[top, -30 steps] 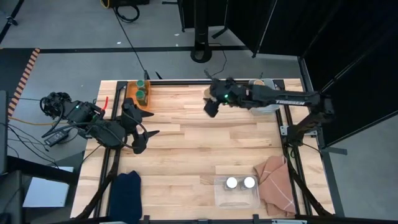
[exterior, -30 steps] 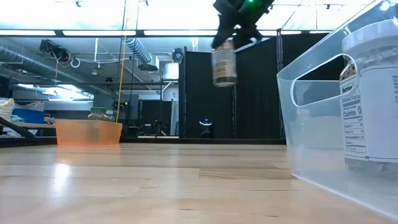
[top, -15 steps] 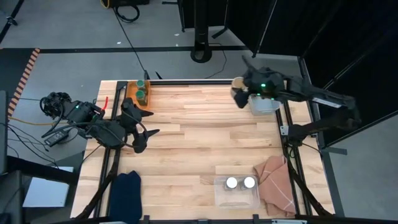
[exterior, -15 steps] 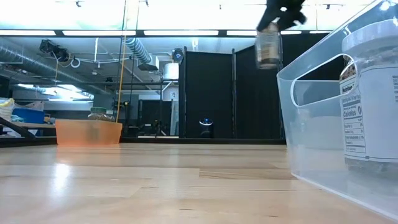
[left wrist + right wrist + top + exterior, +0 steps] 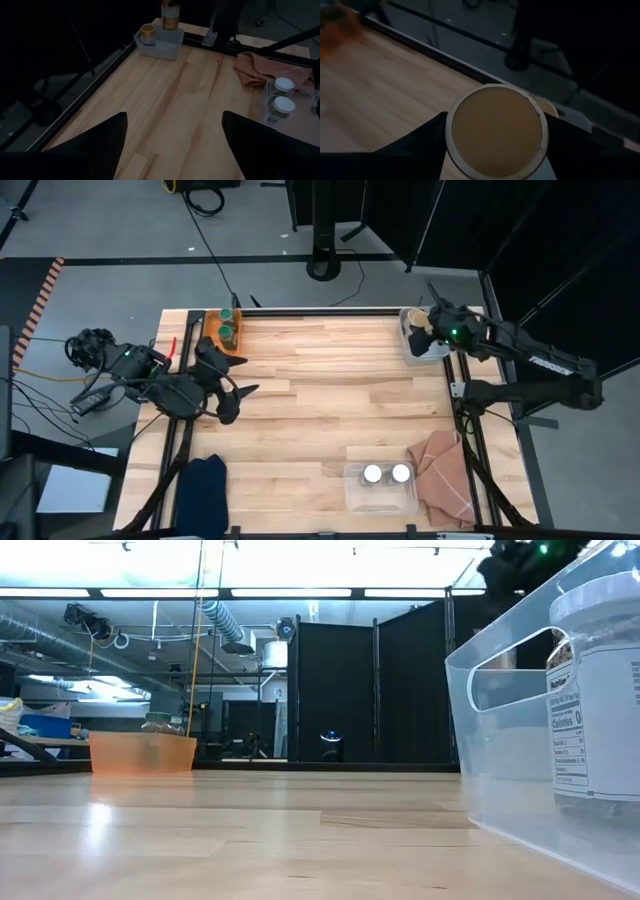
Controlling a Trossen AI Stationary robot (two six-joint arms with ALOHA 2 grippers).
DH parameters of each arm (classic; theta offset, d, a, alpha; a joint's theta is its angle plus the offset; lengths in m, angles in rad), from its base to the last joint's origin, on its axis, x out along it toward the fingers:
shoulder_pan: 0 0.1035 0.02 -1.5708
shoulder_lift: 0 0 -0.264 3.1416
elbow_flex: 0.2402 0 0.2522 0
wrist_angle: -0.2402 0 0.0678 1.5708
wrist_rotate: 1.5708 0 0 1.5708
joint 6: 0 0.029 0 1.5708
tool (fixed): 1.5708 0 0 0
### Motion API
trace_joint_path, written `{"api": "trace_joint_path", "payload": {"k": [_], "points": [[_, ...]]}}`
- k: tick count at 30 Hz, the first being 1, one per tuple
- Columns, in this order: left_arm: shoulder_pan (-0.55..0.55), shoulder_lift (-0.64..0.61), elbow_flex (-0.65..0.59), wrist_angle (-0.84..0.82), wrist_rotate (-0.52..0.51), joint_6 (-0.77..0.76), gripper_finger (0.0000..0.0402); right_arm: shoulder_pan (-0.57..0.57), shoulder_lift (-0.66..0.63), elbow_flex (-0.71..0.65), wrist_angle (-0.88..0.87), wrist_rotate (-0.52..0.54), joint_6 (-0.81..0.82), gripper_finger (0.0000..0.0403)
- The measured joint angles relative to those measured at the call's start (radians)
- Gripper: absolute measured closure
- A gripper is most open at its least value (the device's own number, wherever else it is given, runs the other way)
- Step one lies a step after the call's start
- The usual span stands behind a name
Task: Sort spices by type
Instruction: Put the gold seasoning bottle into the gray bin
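My right gripper (image 5: 424, 333) is shut on a tan-lidded spice jar (image 5: 495, 131) over the small grey bin (image 5: 412, 348) at the table's far right corner. The bin holds another tan-lidded jar (image 5: 147, 31). Two green-lidded jars (image 5: 227, 323) stand in the orange tray (image 5: 238, 346) at the far left. Two white-lidded jars (image 5: 386, 473) stand in the clear bin (image 5: 380, 498) at the near edge. My left gripper (image 5: 240, 402) is open and empty over the table's left part. My right gripper pinches the jar between its two fingers, on opposite sides of the lid end (image 5: 451, 150). The fingers come at a slant, closer to sideways than straight down. The jar (image 5: 170, 15) hangs upright, clear of the bin below it.
A pink cloth (image 5: 440, 475) lies beside the clear bin at the near right. A dark blue cloth (image 5: 205, 492) lies at the near left. The middle of the wooden table (image 5: 330, 405) is bare.
My right gripper has carried the tan-lidded jar from over the table's far middle toward the right edge, and now holds it above the grey bin. The jar has stayed upright in the hold.
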Motion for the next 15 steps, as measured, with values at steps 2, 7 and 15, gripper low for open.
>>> {"api": "trace_joint_path", "payload": {"k": [2,7,15], "points": [[0.002,0.000,-0.017,0.010,-0.010,0.000,0.0069,-0.018,-0.029,-0.055,0.004,0.006,0.020,0.0112],[0.002,0.000,-0.084,0.030,-0.014,-0.025,0.0069,-0.059,-0.073,-0.170,0.029,0.020,0.062,0.0112],[0.002,0.001,-0.153,0.033,-0.015,-0.083,0.0069,-0.147,-0.079,-0.302,0.212,0.051,0.089,0.0112]]}}
